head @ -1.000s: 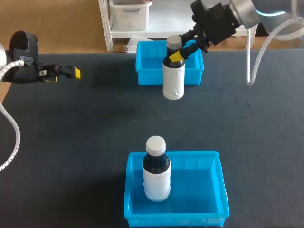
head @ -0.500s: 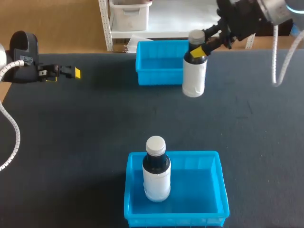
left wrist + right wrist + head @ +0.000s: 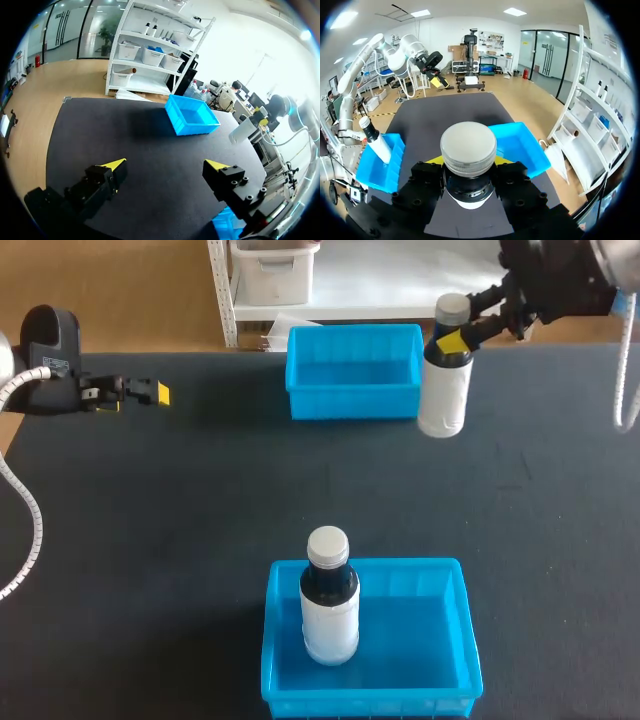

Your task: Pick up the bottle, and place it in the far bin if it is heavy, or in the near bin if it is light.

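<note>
A white bottle (image 3: 443,390) with a dark neck and grey cap hangs upright just right of the far blue bin (image 3: 352,400), outside it. My right gripper (image 3: 457,338) is shut on its neck; in the right wrist view the cap (image 3: 468,148) sits between the yellow-tipped fingers of that gripper (image 3: 469,162). A second, similar bottle (image 3: 329,598) stands in the near blue bin (image 3: 420,688). My left gripper (image 3: 152,392) stands open at the far left of the table, and in its own view the gripper (image 3: 165,167) has nothing between its fingers.
The dark table mat lies bare between the two bins and to both sides. From the left wrist the far bin (image 3: 192,116) and the held bottle (image 3: 244,131) show far ahead. From the right wrist the near bin (image 3: 379,161) lies to the left of the far bin (image 3: 521,146).
My right arm has carried the bottle to the right, from in front of the far bin's middle to beyond its right wall. The left arm has kept still.
</note>
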